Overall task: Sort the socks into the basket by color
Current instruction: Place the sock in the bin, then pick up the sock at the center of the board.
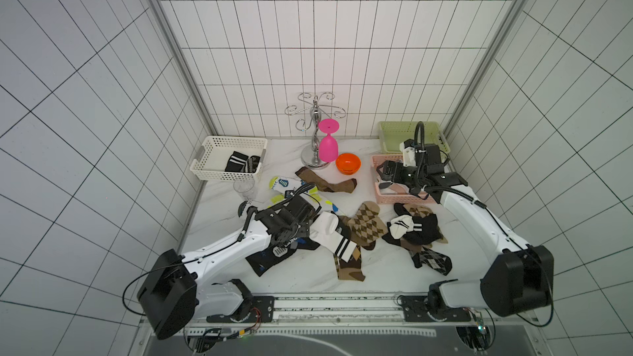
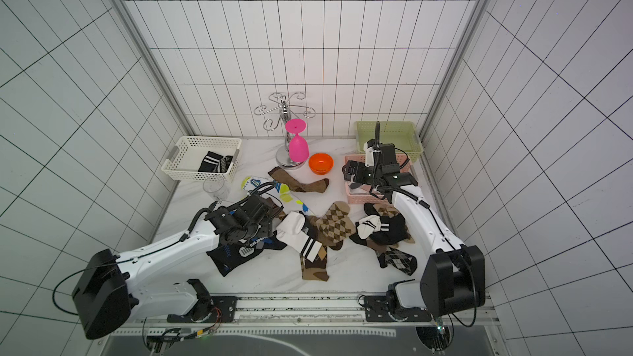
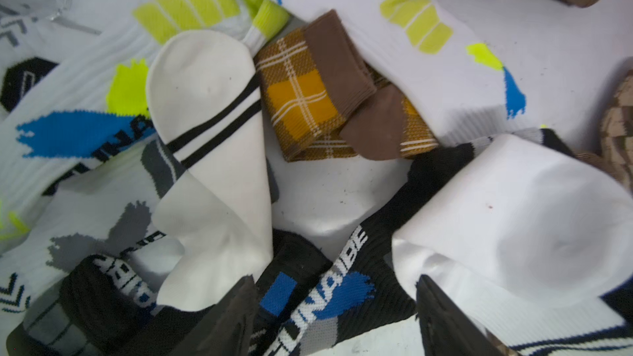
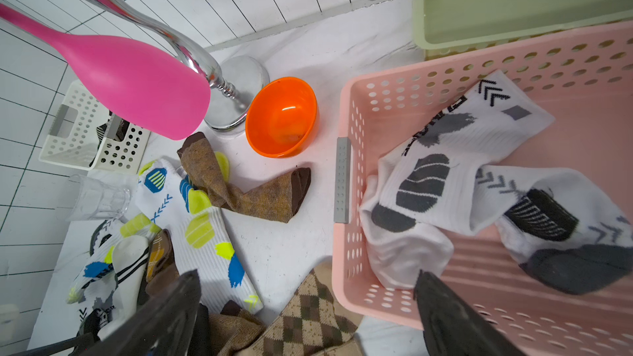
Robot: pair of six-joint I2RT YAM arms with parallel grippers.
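White tiled walls (image 1: 308, 46) close round a marble counter (image 1: 308, 279) strewn with socks (image 1: 368, 224), black, white and brown, mostly across its middle and near half. At the far left corner a white basket (image 1: 219, 175) holds a black striped sock (image 1: 236, 162). A green basket (image 1: 394, 135) sits in the far right corner. Just before it, along the right edge, a pink basket (image 4: 363, 104) holds a white grey-printed sock (image 4: 438, 179). The right hand (image 4: 308, 275) hangs over that basket's end nearest the counter's middle, fingers spread wide, gripping nothing. The left hand (image 3: 335, 279) hovers low over a black blue-marked sock (image 3: 308, 303), its fingers apart too.
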